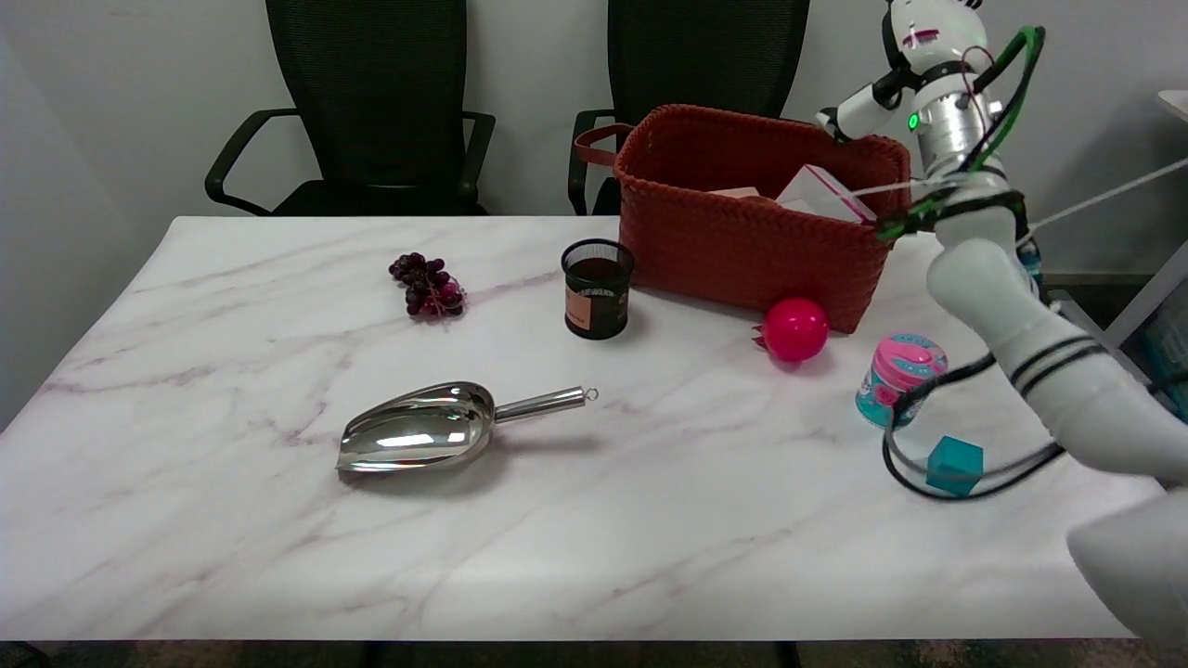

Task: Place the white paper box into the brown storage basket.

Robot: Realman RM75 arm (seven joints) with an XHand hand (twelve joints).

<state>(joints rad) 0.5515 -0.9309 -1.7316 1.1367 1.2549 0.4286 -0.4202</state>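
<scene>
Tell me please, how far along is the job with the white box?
Done: the white paper box already lies tilted inside the brown storage basket. In hand: nothing visible; the right arm is raised beside the basket and its hand is partly out of view. Left: apparently only drawing the arm back.

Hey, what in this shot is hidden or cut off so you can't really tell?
Head view:
- right hand: mostly cut off by the top edge and its own wrist; fingers unreadable.
- white paper box: lower part hidden by the brown storage basket wall.
- basket floor: hidden by the same wall.
- teal cube: partly crossed by black cables.
</scene>
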